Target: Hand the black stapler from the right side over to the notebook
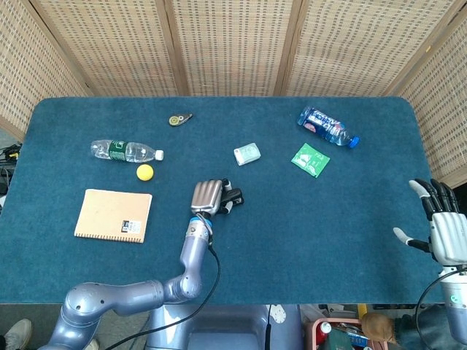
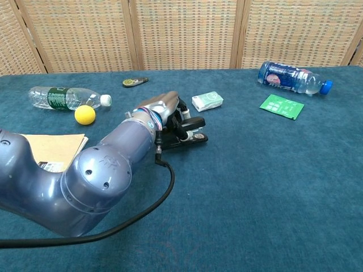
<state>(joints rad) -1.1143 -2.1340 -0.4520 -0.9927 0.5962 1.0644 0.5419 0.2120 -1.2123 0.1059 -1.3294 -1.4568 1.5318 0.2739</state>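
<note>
The black stapler (image 1: 233, 197) (image 2: 190, 130) lies near the middle of the blue table. My left hand (image 1: 207, 197) (image 2: 164, 110) covers its left end, and the fingers (image 2: 180, 120) curl down around its body and grip it. The tan notebook (image 1: 113, 215) (image 2: 52, 149) lies flat on the left side of the table, well left of the hand. Beyond the table's right edge, my right hand (image 1: 444, 232) is held up with its fingers spread and nothing in it; the chest view does not show it.
A yellow ball (image 1: 145, 172) and a clear bottle (image 1: 125, 151) lie behind the notebook. A small white box (image 1: 247, 154), a green packet (image 1: 310, 159), a blue-capped bottle (image 1: 327, 126) and a small round tape (image 1: 177, 119) lie further back.
</note>
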